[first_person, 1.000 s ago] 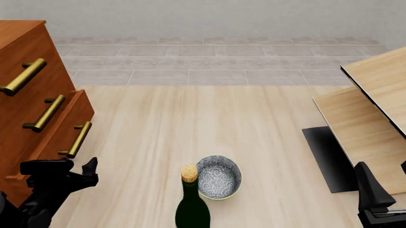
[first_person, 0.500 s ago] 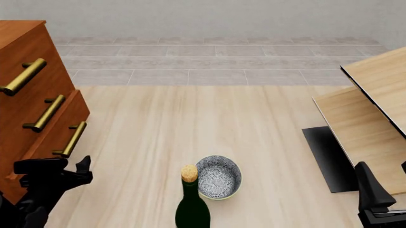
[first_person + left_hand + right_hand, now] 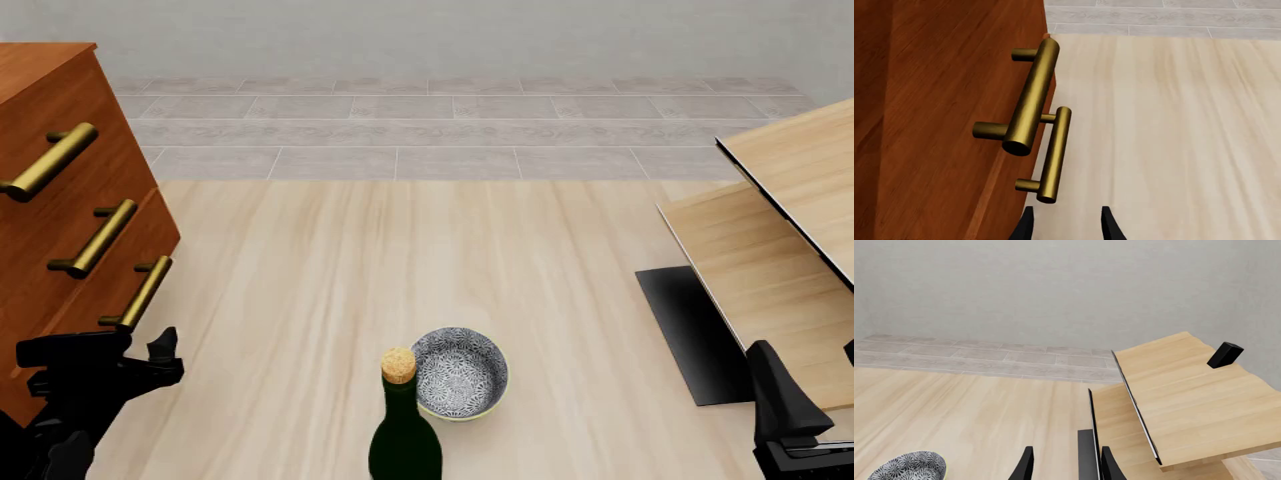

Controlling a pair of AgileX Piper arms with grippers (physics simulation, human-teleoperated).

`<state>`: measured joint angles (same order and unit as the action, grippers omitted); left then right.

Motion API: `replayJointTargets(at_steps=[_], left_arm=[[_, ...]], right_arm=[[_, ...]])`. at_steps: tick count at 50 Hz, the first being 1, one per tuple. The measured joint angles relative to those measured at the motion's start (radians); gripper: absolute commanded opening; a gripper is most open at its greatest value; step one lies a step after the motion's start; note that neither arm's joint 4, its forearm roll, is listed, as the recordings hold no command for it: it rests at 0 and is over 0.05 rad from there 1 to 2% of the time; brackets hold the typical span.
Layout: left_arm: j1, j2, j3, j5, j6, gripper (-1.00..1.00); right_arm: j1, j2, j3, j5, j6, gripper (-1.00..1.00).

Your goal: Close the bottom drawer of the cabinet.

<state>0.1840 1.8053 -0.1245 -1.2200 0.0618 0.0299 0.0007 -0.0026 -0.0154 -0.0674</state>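
While the pale wood table (image 3: 400, 260) fills most of the front view, grey floor tiles and a plain wall run along the top. Cabinet (image 3: 40, 200) stands at left edge; bottom drawer (image 3: 114, 290) nearly flush. Left gripper (image 3: 127, 350) sits just below its brass handle (image 3: 138, 292), fingers narrowly parted, holding nothing. Right gripper (image 3: 1064, 465) at lower right, likewise parted, empty.

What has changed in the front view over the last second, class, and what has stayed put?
The bottom drawer has slid back into the cabinet, now nearly flush, pushed by the left gripper, which moved leftward with it. Nothing was grasped or released. The bottle, the bowl and the right gripper stayed where they were.
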Motion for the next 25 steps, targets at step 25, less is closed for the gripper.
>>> replayJointTargets(at_steps=[25], left_arm=[[0.035,0.013,-0.006,0.0,0.016,1.0]], right_arm=[[0.0,0.0,0.0,0.0,0.0,1.0]])
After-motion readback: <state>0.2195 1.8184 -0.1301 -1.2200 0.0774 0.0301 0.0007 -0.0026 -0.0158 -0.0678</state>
